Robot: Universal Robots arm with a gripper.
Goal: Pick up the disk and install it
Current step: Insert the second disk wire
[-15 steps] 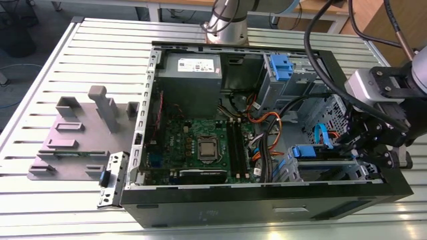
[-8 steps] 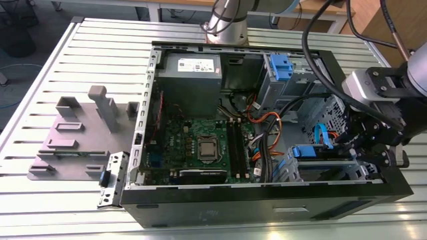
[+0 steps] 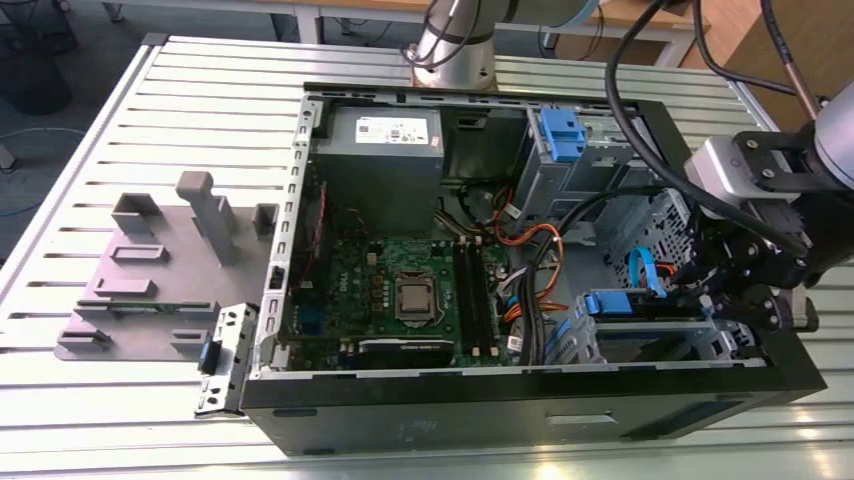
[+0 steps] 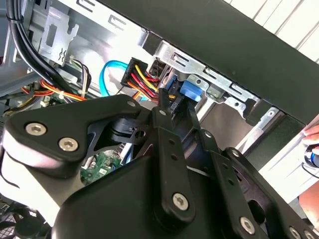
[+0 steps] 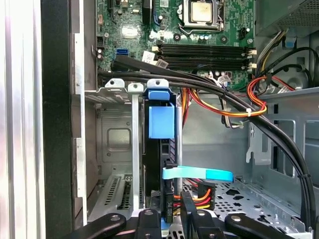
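1. I see a slatted metal desk (image 3: 107, 150) carrying an open computer case (image 3: 534, 400); wooden furniture stands behind it.
2. My claw (image 3: 747, 300) hangs inside the case's drive-bay corner; its fingers are partly open.
3. The disk (image 5: 160, 149) sits on edge in the bay slot just ahead of the claw, blue bracket tab showing, cables plugged in.
4. A grey fixture plate (image 3: 147, 290) lies well apart from the claw, beyond the case.
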